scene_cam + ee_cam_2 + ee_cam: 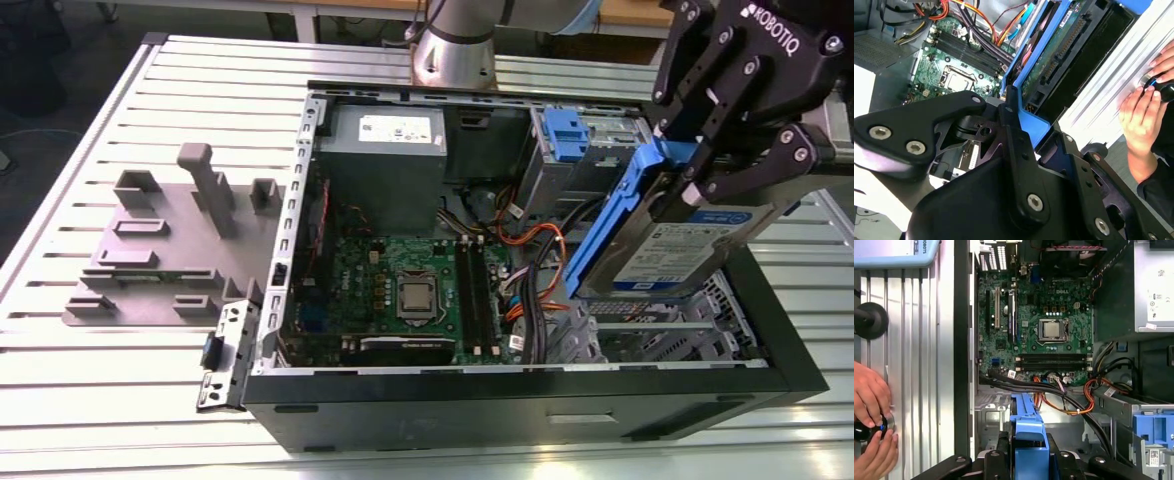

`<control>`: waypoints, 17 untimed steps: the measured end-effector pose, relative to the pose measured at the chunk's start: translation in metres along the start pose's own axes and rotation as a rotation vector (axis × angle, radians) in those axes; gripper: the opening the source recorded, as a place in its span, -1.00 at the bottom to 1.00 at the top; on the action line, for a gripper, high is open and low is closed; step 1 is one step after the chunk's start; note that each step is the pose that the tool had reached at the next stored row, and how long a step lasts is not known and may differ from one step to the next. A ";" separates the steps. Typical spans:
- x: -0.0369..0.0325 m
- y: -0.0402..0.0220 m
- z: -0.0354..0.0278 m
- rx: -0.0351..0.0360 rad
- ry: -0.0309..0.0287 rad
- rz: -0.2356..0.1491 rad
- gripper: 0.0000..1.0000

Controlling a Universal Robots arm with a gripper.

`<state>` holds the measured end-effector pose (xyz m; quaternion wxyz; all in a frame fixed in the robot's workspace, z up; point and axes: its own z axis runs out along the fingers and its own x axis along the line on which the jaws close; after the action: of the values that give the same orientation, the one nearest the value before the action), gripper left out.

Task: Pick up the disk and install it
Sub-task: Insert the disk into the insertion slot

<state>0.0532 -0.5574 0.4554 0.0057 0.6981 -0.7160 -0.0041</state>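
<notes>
**Exterior view.** Gripper [711, 165] clamped onto the blue carrier frame at the upper end of the disk [683, 240]. The disk hangs tilted from the fingers with its label face showing. Its lower end is over the drive-cage corner of the open computer case [534, 395]. Motherboard [407, 290] lies lower than the gripper, off toward the exterior view's left. Power supply [384, 135] is farther that way, against the case's far wall. Blue latch [567, 135] sits near the disk's upper end on that same side. Grey fixture plate [154, 255] is well apart from the gripper, on the slatted table [80, 400] outside the case.

**Second wrist view.** Black fingers [1010, 112] closed on the blue frame. The disk [1054, 55] runs away from the gripper [1021, 125], green circuit-board underside showing. Motherboard [956, 67] is beyond the disk. A person's hand [1141, 117] rests on the table past the case wall.

**First wrist view.** Gripper [1026, 462] holds the disk [1026, 432] edge-on. Motherboard [1039, 335] lies ahead of it and the power supply [1154, 290] off to one side. The person's hand [871, 397] is on the table, touching a black knob [861, 432].
</notes>
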 end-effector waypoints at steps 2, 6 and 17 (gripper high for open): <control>-0.0001 -0.0029 0.0007 0.0000 -0.0001 0.001 -0.27; -0.0002 -0.0086 0.0020 0.0000 -0.0002 0.004 -0.27; 0.0021 -0.0123 0.0033 0.0000 -0.0001 0.003 -0.27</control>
<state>0.0654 -0.5598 0.4519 0.0057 0.6970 -0.7171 -0.0041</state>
